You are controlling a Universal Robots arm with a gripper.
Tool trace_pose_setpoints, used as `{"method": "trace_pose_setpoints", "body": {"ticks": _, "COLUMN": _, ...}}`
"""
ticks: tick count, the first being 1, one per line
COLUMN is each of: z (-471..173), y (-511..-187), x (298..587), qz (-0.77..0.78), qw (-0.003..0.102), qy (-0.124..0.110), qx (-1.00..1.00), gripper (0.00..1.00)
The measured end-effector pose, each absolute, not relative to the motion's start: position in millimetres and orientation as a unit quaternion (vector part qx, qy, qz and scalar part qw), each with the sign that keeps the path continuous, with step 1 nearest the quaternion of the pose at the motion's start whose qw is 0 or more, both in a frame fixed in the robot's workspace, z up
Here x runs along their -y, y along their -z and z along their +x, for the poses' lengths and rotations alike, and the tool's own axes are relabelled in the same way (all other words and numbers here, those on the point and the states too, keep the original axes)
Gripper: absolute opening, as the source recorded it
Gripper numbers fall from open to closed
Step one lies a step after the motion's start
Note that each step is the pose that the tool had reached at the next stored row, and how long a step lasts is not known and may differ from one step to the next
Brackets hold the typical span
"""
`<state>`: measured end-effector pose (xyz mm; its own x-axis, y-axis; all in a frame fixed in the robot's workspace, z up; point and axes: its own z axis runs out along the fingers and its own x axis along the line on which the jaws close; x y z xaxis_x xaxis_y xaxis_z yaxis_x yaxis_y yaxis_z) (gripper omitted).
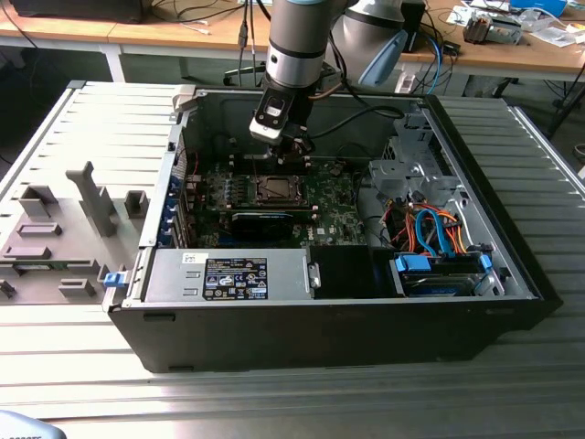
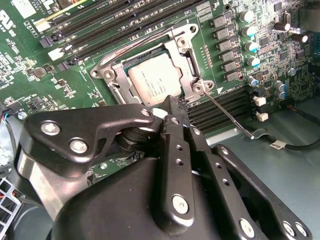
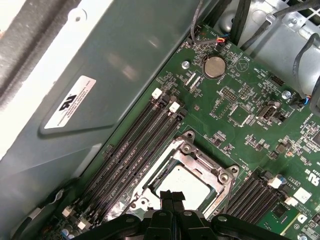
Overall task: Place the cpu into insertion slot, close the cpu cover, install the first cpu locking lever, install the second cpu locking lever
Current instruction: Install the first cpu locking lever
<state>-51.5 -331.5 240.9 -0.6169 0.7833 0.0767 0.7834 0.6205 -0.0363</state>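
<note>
Exterior view: cpu [image 1: 272, 190] perhaps under gripper [image 1: 294, 157].

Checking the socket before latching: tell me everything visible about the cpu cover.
The cpu cover is a thin, silvery metal frame with a square window, lying flat, closed, on the green board. The cpu shows grey through the window. The gripper, shut, hovers at one edge; contact unclear.
</note>
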Motion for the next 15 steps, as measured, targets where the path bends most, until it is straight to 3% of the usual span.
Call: {"method": "trace_pose_setpoints", "body": {"ticks": 15, "z": -51.5, "y": -240.9, "x": 331.5, "qz": -0.431, "qw": 0.042, "qy": 0.000, "qx": 0.901, "gripper": 0.11}}
